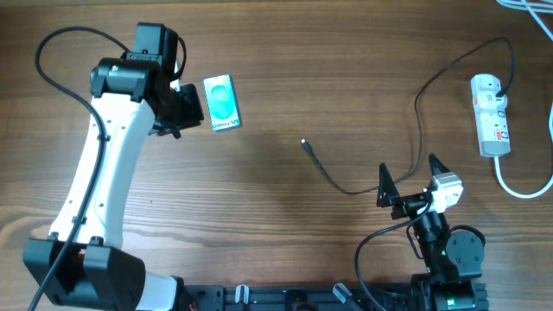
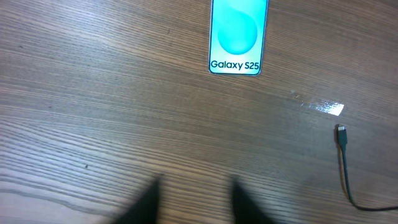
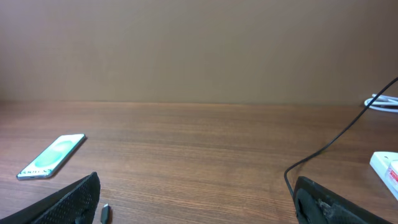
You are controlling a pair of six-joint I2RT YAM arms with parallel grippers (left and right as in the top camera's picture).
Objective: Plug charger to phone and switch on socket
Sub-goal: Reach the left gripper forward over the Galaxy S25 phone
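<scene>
The phone (image 1: 221,103) lies flat at the back left, cyan screen up; it also shows in the left wrist view (image 2: 238,34) and the right wrist view (image 3: 52,155). My left gripper (image 1: 193,111) is nearly shut and empty just left of the phone, and its fingers (image 2: 193,199) are apart from it. The charger cable's connector (image 1: 304,143) lies loose mid-table, also seen from both wrists (image 2: 341,134) (image 3: 105,213). The socket (image 1: 490,115) lies at the far right, its far end in the right wrist view (image 3: 387,167). My right gripper (image 1: 408,164) is open and empty, with the cable lying across the table between its fingers (image 3: 196,199).
The black cable (image 1: 419,104) loops from the connector past my right gripper up to the black plug (image 1: 503,89) on the strip. A thick white cord (image 1: 518,186) curves off the strip's near end toward the right edge. Bare wooden table (image 1: 285,69) lies between phone and strip.
</scene>
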